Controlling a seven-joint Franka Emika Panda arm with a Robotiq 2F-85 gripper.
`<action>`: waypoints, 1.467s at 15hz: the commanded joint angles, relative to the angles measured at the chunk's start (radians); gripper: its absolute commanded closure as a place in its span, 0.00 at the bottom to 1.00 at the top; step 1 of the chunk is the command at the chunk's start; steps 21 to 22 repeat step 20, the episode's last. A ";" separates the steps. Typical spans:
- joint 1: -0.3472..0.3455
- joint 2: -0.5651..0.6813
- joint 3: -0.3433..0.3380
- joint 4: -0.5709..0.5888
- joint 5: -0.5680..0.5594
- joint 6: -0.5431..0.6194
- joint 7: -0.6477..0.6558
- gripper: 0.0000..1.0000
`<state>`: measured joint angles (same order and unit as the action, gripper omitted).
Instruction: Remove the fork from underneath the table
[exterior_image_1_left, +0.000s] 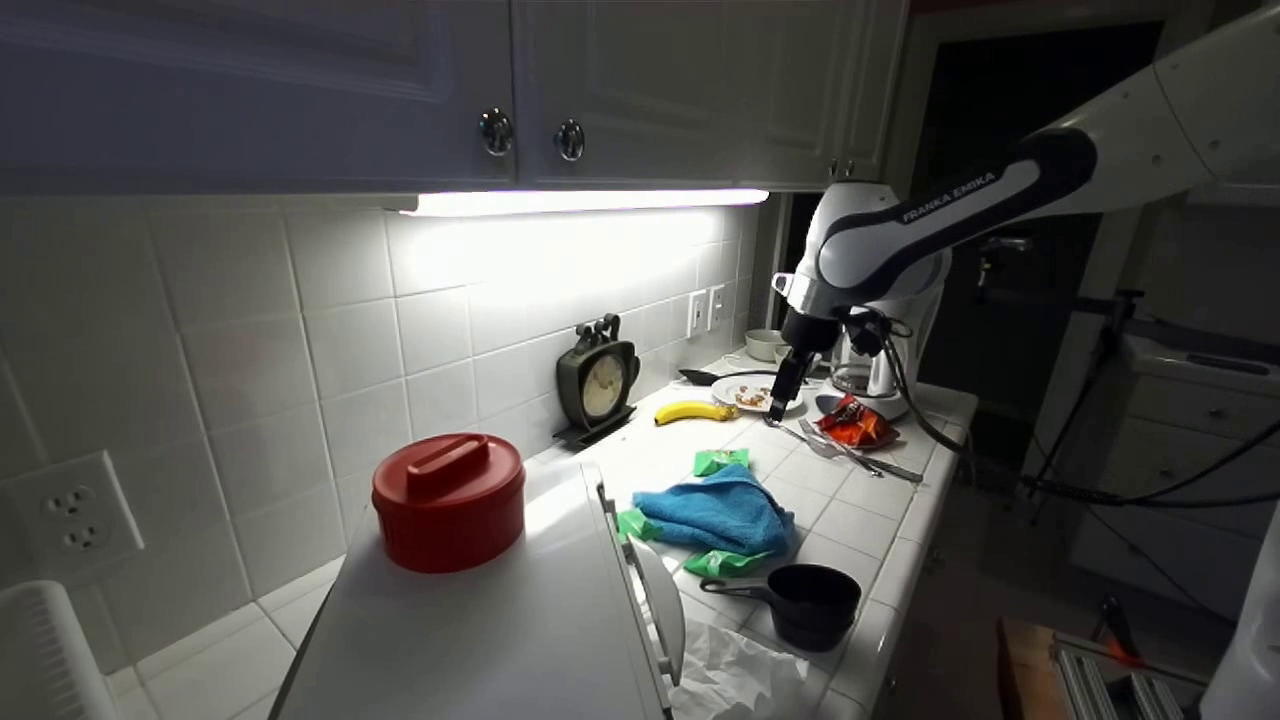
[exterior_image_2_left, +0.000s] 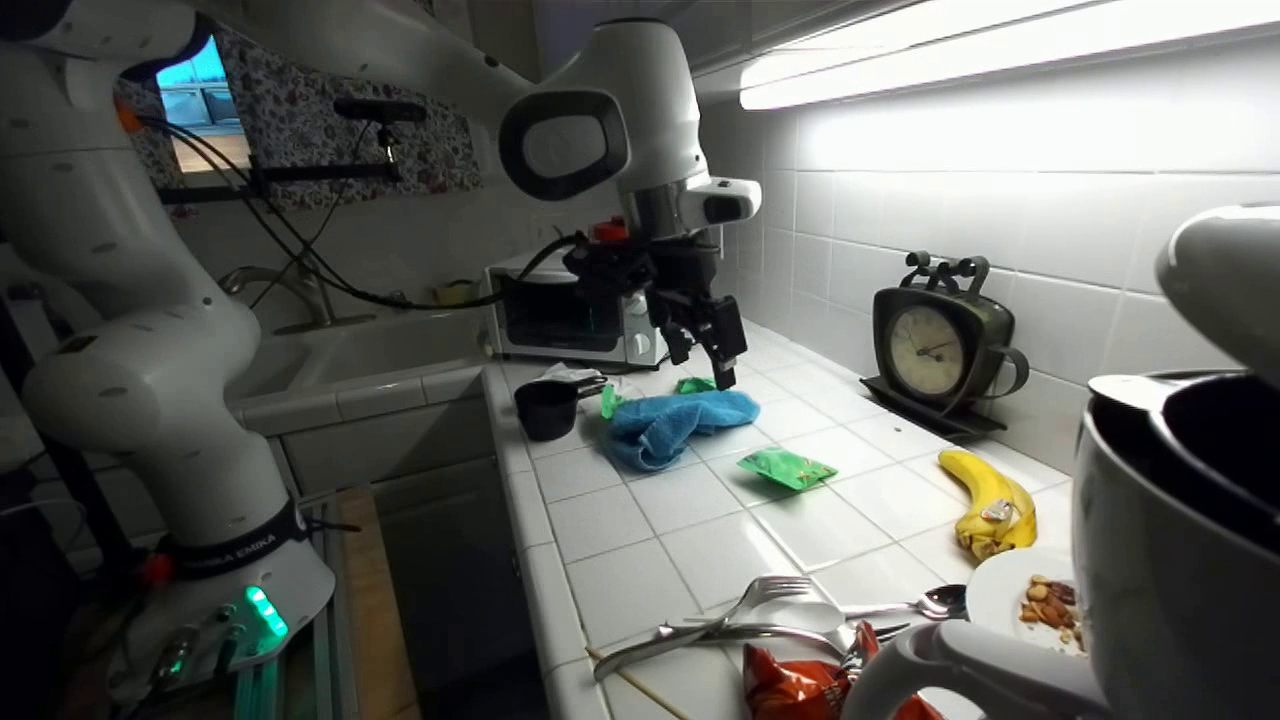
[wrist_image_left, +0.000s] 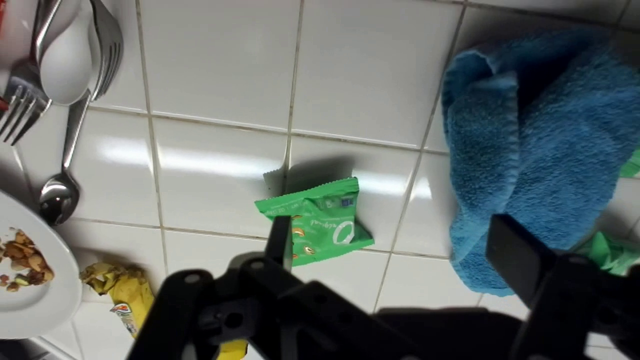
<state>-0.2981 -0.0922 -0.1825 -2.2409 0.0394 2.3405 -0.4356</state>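
The table is the white tiled countertop (exterior_image_1_left: 860, 497) (exterior_image_2_left: 640, 590) (wrist_image_left: 225, 65). Two metal forks lie at the left of the wrist view, one fork (wrist_image_left: 107, 47) beside a white spoon and another fork (wrist_image_left: 22, 102) partly under it. A fork (exterior_image_2_left: 775, 590) also shows on top of the table in an exterior view, and its tines (exterior_image_1_left: 822, 443) are small in an exterior view. My gripper (wrist_image_left: 393, 227) (exterior_image_2_left: 703, 370) (exterior_image_1_left: 781, 405) is open and empty. It hangs above the table over the gap between a green packet and the blue towel, away from the forks.
The blue towel (wrist_image_left: 540, 130) (exterior_image_2_left: 665, 425), green packet (wrist_image_left: 325, 220) (exterior_image_2_left: 787, 467), banana (exterior_image_2_left: 990, 500), plate of nuts (wrist_image_left: 55, 300), spoon (wrist_image_left: 59, 197) and red bag (exterior_image_1_left: 855, 425) lie on the counter. A black cup (exterior_image_1_left: 815, 605), clock (exterior_image_1_left: 600, 380) and toaster oven (exterior_image_2_left: 565, 315) stand there.
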 joint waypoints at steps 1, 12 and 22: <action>0.025 -0.139 -0.018 -0.080 -0.091 -0.032 0.097 0.00; 0.039 -0.245 -0.025 -0.128 -0.215 -0.016 0.180 0.00; 0.046 -0.243 -0.031 -0.130 -0.215 -0.015 0.180 0.00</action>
